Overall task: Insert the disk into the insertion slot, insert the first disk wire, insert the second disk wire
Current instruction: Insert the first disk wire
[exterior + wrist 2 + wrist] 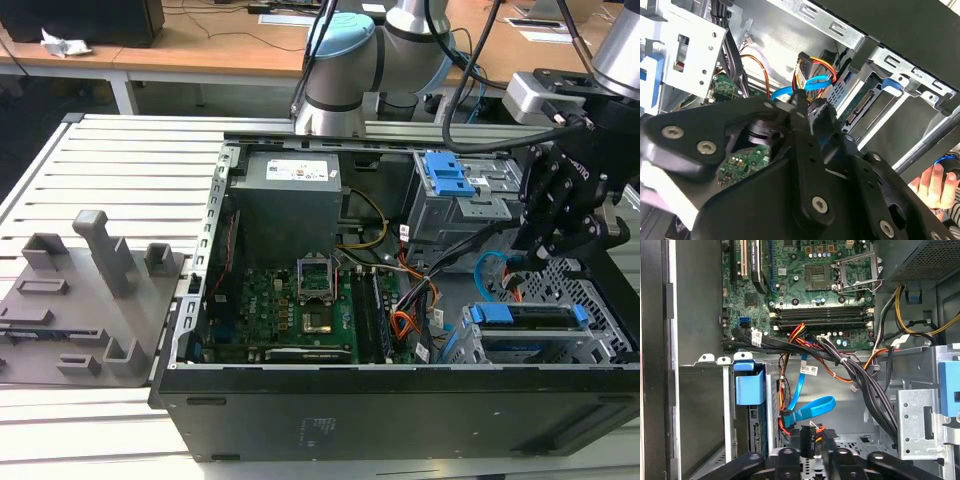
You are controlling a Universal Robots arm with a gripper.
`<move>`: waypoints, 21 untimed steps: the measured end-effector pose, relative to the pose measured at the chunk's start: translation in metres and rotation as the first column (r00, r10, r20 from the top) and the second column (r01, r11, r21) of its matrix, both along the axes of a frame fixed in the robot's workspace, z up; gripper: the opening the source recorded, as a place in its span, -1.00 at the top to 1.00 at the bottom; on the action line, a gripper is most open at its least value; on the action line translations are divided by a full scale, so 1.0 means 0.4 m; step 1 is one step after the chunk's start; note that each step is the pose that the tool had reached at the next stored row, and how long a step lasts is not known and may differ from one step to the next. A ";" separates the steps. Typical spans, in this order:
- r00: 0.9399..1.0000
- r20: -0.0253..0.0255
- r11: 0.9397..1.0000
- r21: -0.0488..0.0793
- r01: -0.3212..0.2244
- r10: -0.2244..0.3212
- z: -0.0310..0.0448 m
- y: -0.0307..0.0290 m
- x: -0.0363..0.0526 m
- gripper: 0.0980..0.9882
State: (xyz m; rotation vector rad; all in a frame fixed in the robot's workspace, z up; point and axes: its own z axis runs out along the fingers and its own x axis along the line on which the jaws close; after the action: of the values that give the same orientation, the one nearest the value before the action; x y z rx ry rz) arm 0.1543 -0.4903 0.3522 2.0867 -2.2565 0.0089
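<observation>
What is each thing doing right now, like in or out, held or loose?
the disk, sitting inside the insertion slot
the insertion slot, filled by the disk
the first disk wire, plug between the open fingers
the hand, part open around that plug
the second disk wire, looped, not held by the hand
the computer case, cover off

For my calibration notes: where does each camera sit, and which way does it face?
Exterior view: off the arm, above the open computer case, looking down into it; arm behind, gripper at the exterior view's right.
First wrist view: on the arm, looking past the gripper into the case at the circuit board and light-blue cable.
Second wrist view: on the arm, looking along the gripper toward the drive cage; a person's hand beyond.
Shared: both wrist views show the gripper part open at the orange-red wires' plug.
</observation>
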 end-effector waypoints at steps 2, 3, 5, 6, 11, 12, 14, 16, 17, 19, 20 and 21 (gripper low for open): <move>1.000 0.000 1.000 -0.001 0.000 0.000 0.000 0.000 0.000 0.74; 1.000 0.000 1.000 -0.001 0.000 0.000 0.000 0.000 0.000 0.85; 1.000 0.000 1.000 -0.002 0.000 0.000 0.000 0.000 0.000 0.85; 1.000 0.000 1.000 -0.003 0.000 0.000 0.000 0.000 0.000 0.85; 1.000 -0.001 1.000 -0.003 0.000 0.000 0.000 0.000 0.023 0.85; 1.000 -0.001 1.000 -0.003 0.000 0.000 0.000 0.000 0.023 0.85; 1.000 -0.001 1.000 -0.003 0.000 0.000 0.000 -0.003 0.023 0.85; 1.000 -0.001 1.000 -0.003 0.000 0.000 0.000 -0.020 0.023 0.85; 1.000 -0.001 1.000 -0.003 0.000 0.000 0.000 -0.024 0.023 0.85; 1.000 -0.001 1.000 -0.003 0.000 0.000 0.000 -0.032 0.023 0.85; 1.000 -0.001 1.000 -0.003 0.000 0.000 0.000 -0.035 0.023 0.85; 1.000 -0.001 1.000 -0.003 0.000 0.000 0.000 -0.044 0.023 0.85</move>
State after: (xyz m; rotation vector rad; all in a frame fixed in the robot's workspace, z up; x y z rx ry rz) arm 0.1636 -0.5079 0.3521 2.0844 -2.2542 0.0113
